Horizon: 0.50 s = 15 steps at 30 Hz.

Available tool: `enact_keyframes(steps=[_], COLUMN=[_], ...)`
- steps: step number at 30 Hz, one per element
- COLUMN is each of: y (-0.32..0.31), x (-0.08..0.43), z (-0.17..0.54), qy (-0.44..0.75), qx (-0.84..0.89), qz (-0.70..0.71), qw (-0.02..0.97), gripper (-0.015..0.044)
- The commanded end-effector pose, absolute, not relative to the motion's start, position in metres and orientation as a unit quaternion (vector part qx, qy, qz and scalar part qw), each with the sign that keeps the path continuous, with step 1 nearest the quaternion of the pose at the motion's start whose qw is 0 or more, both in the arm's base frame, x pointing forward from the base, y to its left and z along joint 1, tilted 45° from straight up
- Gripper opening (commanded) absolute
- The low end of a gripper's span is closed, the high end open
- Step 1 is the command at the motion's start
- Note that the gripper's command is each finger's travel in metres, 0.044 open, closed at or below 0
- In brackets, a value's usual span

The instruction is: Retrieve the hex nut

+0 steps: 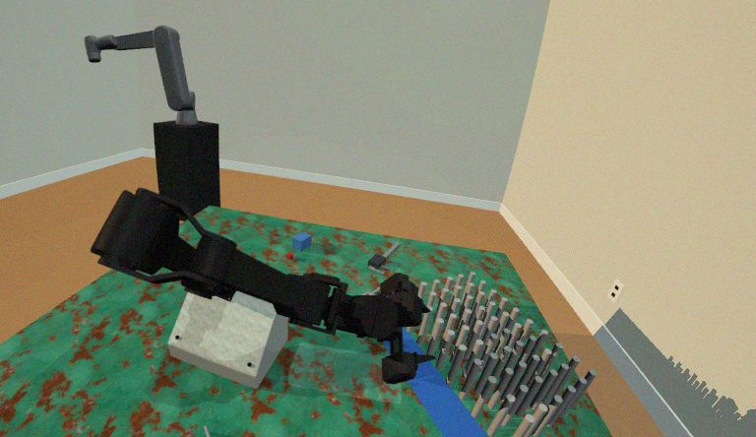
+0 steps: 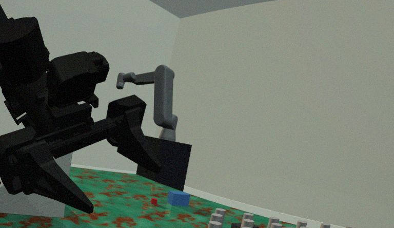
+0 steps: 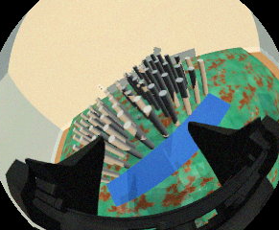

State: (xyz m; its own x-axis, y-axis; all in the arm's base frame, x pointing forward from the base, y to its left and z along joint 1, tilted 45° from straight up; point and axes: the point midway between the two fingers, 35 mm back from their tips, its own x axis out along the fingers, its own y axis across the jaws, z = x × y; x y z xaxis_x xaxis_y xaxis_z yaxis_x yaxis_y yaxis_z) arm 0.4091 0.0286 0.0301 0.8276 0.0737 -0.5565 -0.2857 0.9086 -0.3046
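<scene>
My gripper (image 1: 431,334) (image 2: 125,190) (image 3: 148,133) is open and empty, above the blue taped strip (image 1: 451,405) (image 3: 211,110) at the near edge of the spacer field. The spacers (image 1: 584,385) (image 2: 220,213) (image 3: 203,77) stand upright in dense rows beyond the strip. In the top view, I cannot tell the gap between the upper finger and the nearest spacers. A tool with a black block (image 1: 376,260) and a grey handle lies behind the field's left end. My hand mostly hides another grey tool. I cannot make out the nut for certain among the spacers.
A pale sloped block (image 1: 217,326) (image 2: 49,209) stands below my arm. A blue block (image 1: 301,241) (image 2: 178,198) and a small red cube (image 1: 288,256) (image 2: 154,201) lie at the back. A grey arm (image 1: 169,70) (image 2: 163,94) stands on a black pedestal (image 1: 186,159).
</scene>
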Motion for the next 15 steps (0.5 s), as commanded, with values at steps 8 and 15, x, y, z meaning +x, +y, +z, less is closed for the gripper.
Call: enact_keyframes(steps=[8,15], y=[0.001,-0.082], x=[0.420,0.431], z=[0.036,0.071], qy=[0.304,0.392], qx=[-0.300,-0.566], qz=[0.091,0.122], qw=[0.900,0.715], gripper=[0.0440,0.0440])
